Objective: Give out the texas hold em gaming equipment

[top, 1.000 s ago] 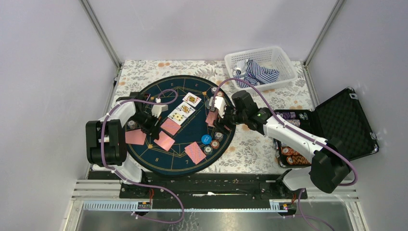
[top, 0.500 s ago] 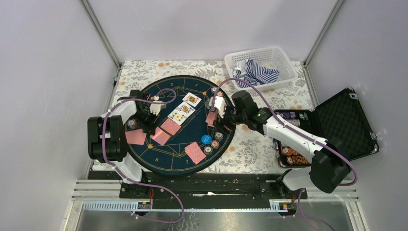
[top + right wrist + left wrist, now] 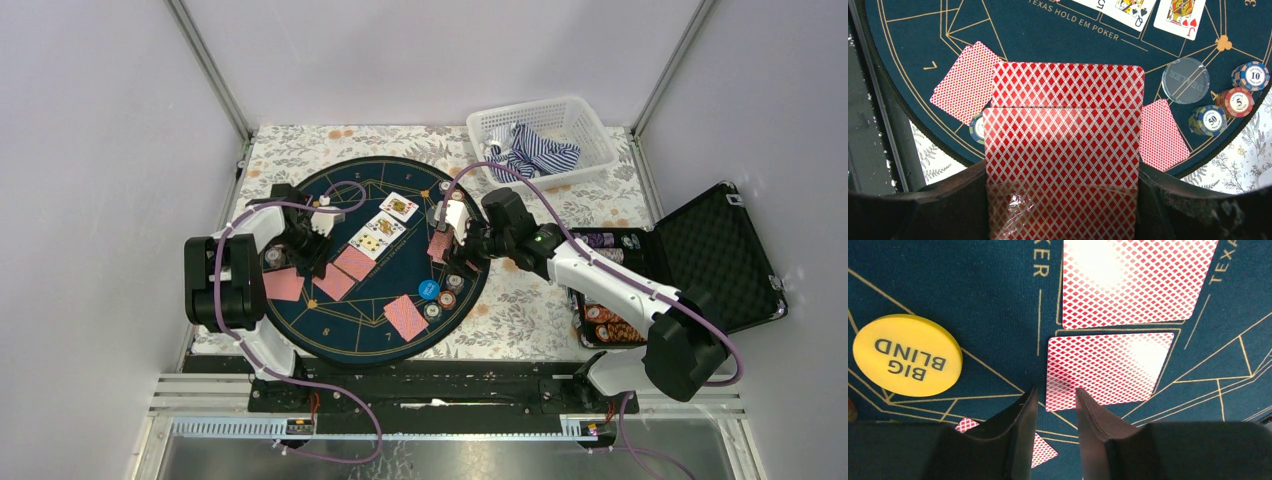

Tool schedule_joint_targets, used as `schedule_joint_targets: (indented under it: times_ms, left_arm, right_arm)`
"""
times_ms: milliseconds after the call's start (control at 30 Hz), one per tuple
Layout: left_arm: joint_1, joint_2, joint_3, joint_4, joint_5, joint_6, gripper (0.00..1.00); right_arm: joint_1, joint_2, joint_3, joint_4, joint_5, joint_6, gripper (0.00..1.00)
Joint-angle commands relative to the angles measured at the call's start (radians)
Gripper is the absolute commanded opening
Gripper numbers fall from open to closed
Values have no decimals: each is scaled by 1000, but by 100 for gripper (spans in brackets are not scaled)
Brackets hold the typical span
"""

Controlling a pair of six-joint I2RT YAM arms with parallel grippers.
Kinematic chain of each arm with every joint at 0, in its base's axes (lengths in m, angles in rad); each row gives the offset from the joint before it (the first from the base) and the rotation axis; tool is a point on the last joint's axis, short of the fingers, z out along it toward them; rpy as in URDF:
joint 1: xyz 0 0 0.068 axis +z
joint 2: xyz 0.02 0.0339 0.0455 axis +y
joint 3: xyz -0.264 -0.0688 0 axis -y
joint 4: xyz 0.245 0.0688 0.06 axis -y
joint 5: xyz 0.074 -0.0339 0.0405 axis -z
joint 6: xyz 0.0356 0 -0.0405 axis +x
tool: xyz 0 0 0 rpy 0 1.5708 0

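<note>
Round navy mat [image 3: 405, 180]: near its left edge my left gripper [image 3: 1054, 392] stands slightly spread over a card's [image 3: 1108, 365] edge; my right gripper [image 3: 1063, 200] pinches a deck [image 3: 1063, 125].

Floral-clothed table [image 3: 540, 312] under round navy mat [image 3: 352, 332], white basket [image 3: 520, 108], open black case [image 3: 715, 255].

Our left claw [image 3: 318, 226] low over the navy mat [image 3: 396, 274], two face-down cards [image 3: 354, 262] just beside it, our right claw [image 3: 447, 238] across, gripping red-backed cards [image 3: 439, 248].
</note>
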State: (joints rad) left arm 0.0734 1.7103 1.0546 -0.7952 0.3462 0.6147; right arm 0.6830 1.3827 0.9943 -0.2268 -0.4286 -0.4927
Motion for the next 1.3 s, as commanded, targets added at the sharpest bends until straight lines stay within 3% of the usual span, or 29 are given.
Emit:
schedule_joint_targets:
  times_ms: [0,267,500,600,667,800,933,1267]
  left_arm:
    - [6,-24,52,1,8,-6,42]
    - [6,-146,197,-96,132,-77,55]
    - [-3,-221,349,-123,564,-318,62]
    - [-57,-226,349,-66,647,-458,63]
    - [-131,-253,319,13,585,-537,63]
    - [-323,-304,259,147,300,-642,63]
    - [-436,-290,218,231,182,-738,63]
    - [-602,-222,179,280,9,-785,67]
  right_arm:
    - [12,-15,32,46,-9,-8,0]
    - [12,-23,35,46,-16,-6,0]
    - [13,-26,54,44,-30,3,0]
    - [16,-28,59,42,-31,5,0]
    - [18,-28,60,41,-32,5,1]
    - [23,-28,62,42,-32,6,1]
    - [24,-30,64,40,-30,6,2]
    - [26,-27,76,35,-27,12,3]
